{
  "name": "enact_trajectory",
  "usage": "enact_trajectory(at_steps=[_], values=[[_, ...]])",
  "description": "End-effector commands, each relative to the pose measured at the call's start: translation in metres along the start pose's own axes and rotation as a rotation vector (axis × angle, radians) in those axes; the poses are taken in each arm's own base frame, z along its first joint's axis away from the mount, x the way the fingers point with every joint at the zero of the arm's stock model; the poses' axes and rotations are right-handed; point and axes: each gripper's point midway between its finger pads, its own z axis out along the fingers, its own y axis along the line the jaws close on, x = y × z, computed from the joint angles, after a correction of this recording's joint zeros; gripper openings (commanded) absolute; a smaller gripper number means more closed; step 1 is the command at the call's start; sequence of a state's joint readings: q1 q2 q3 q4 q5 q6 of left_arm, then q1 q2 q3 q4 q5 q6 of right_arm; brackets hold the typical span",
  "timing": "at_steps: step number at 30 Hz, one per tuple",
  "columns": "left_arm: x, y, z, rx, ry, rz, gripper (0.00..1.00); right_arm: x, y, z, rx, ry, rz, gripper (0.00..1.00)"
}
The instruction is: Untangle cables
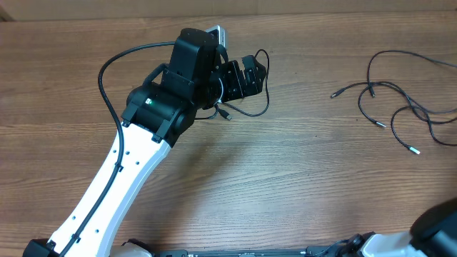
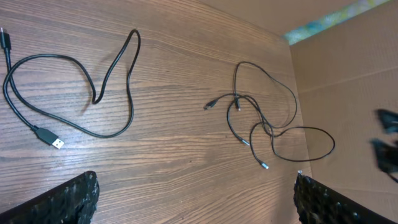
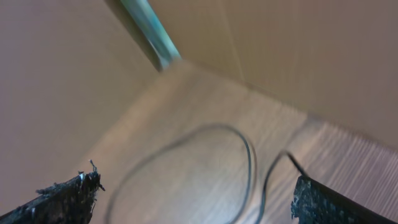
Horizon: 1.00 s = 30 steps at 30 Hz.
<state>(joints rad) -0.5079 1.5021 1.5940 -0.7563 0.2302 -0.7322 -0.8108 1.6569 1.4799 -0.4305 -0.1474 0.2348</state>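
Observation:
One loose black cable [image 1: 258, 100] loops on the table by my left gripper [image 1: 255, 78], its plug [image 1: 227, 114] just below the wrist. In the left wrist view this cable [image 2: 93, 93] lies spread at the left with a silver USB plug [image 2: 55, 141]. A tangle of thin cables [image 2: 264, 121] with silver tips lies further right; in the overhead view it [image 1: 400, 107] sits at the far right. My left gripper [image 2: 196, 208] is open above bare wood. My right gripper [image 3: 199, 205] is open too, over a blurred black cable loop [image 3: 249, 168].
A brown cardboard wall [image 2: 348, 81] borders the table beyond the tangle and fills much of the right wrist view [image 3: 311, 56]. The left arm [image 1: 121, 178] stretches from the bottom left across the table. Part of the right arm [image 1: 439, 225] shows at the bottom right corner.

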Motion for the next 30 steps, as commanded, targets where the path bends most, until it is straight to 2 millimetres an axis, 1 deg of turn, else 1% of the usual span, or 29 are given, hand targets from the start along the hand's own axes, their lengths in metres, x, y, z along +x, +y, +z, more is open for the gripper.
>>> enact_trajectory(at_steps=[1, 3, 4, 5, 7, 8, 10, 16, 17, 18, 22, 23, 26, 27, 30], values=[[-0.002, 0.003, 0.003, -0.013, -0.005, 0.011, 1.00, -0.046, 0.028, -0.054, -0.054, -0.157, -0.033, 1.00], [-0.002, 0.003, 0.003, -0.013, -0.004, 0.011, 1.00, -0.053, 0.043, -0.069, -0.098, -0.184, -0.046, 1.00], [-0.002, 0.003, 0.003, -0.013, -0.004, 0.011, 1.00, -0.053, 0.062, -0.083, -0.164, -0.191, -0.064, 1.00], [-0.002, 0.003, 0.003, -0.013, -0.005, 0.011, 1.00, -0.051, 0.076, -0.091, -0.217, -0.186, -0.077, 1.00], [-0.002, 0.003, 0.003, -0.013, -0.005, 0.011, 1.00, -0.044, 0.100, -0.101, -0.303, -0.167, -0.100, 1.00], [-0.002, 0.003, 0.003, -0.013, -0.005, 0.011, 0.99, -0.039, 0.115, -0.105, -0.353, -0.151, -0.114, 1.00], [-0.002, 0.003, 0.003, -0.013, -0.005, 0.011, 1.00, -0.026, 0.137, -0.108, -0.424, -0.117, -0.135, 1.00], [-0.002, 0.003, 0.003, -0.013, -0.005, 0.011, 1.00, 0.022, 0.194, -0.112, -0.539, 0.009, -0.191, 1.00], [-0.002, 0.003, 0.003, -0.013, -0.005, 0.011, 1.00, 0.034, 0.207, -0.112, -0.564, 0.036, -0.205, 1.00], [-0.002, 0.003, 0.003, -0.013, -0.005, 0.011, 1.00, 0.041, 0.214, -0.112, -0.579, 0.052, -0.214, 1.00], [-0.002, 0.003, 0.003, -0.013, -0.005, 0.011, 1.00, 0.081, 0.252, -0.108, -0.650, 0.145, -0.255, 1.00], [-0.002, 0.003, 0.003, -0.013, -0.004, 0.011, 1.00, 0.104, 0.267, -0.101, -0.674, 0.201, -0.273, 1.00], [-0.002, 0.003, 0.003, -0.013, -0.005, 0.011, 1.00, 0.142, 0.286, -0.088, -0.690, 0.300, -0.266, 1.00], [-0.002, 0.003, 0.003, -0.013, -0.005, 0.011, 1.00, 0.166, 0.297, -0.080, -0.694, 0.369, -0.243, 1.00], [-0.002, 0.003, 0.003, -0.013, -0.005, 0.011, 1.00, 0.205, 0.319, -0.075, -0.739, 0.467, -0.225, 1.00]])
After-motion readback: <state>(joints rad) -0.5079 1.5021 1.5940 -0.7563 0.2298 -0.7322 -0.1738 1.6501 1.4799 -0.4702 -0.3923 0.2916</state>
